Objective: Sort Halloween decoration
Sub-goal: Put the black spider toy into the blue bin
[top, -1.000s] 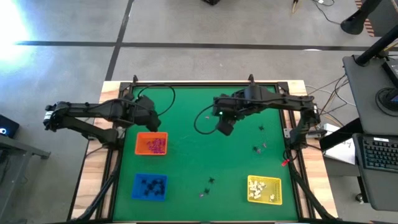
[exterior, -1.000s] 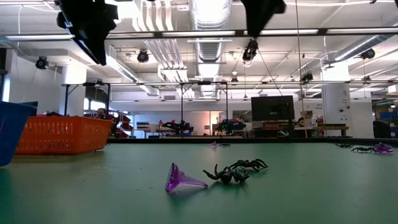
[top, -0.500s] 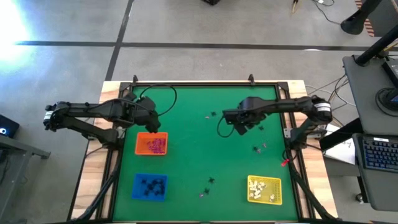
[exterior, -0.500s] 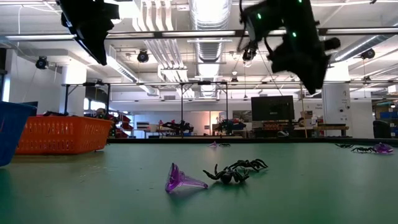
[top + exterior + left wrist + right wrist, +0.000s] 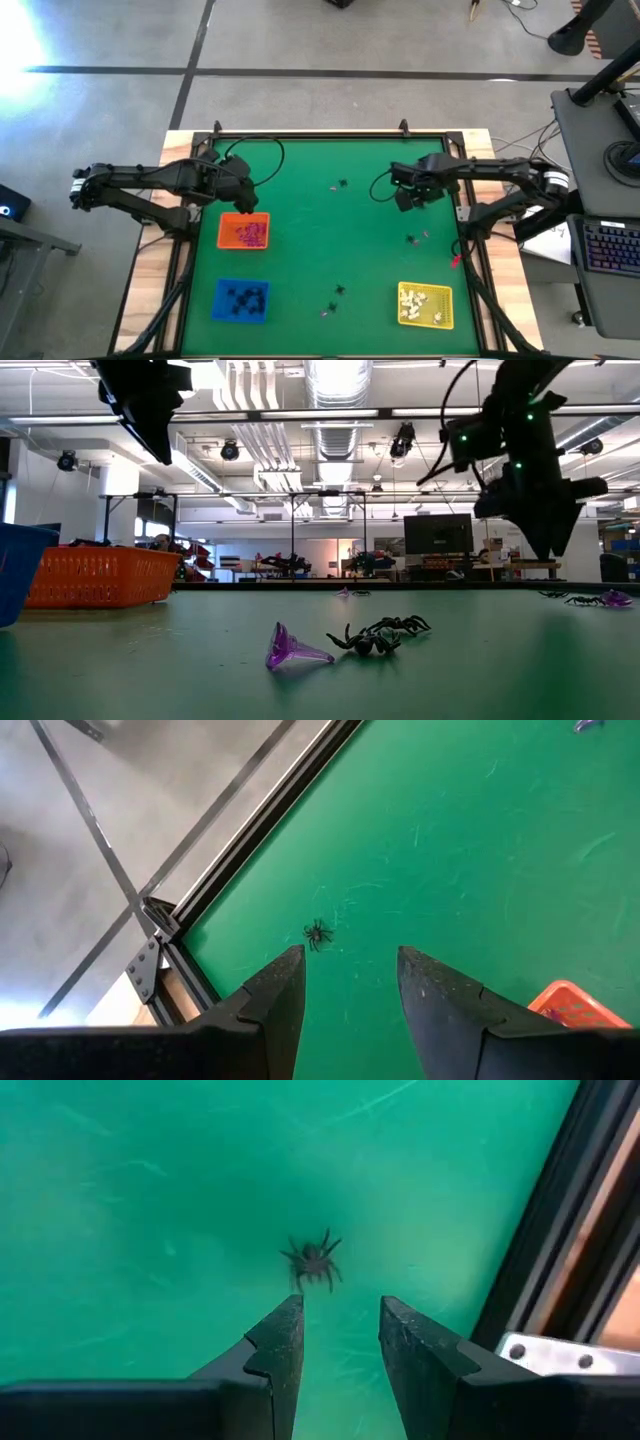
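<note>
Black spider (image 5: 314, 1261): you see it just ahead of the right jaws (image 5: 340, 1342), on the counter (image 5: 150, 1230).
Right jaws: apart, empty.
Left jaws (image 5: 350, 990): apart, empty.

Worktop (image 5: 320, 240) centre open, only scattered trinkets. Orange tray (image 5: 243, 231) and blue tray (image 5: 240, 300) block the left edge; yellow tray (image 5: 425, 305) blocks the front-right corner. Black frame rail (image 5: 560, 1230) bounds the right edge.
</note>
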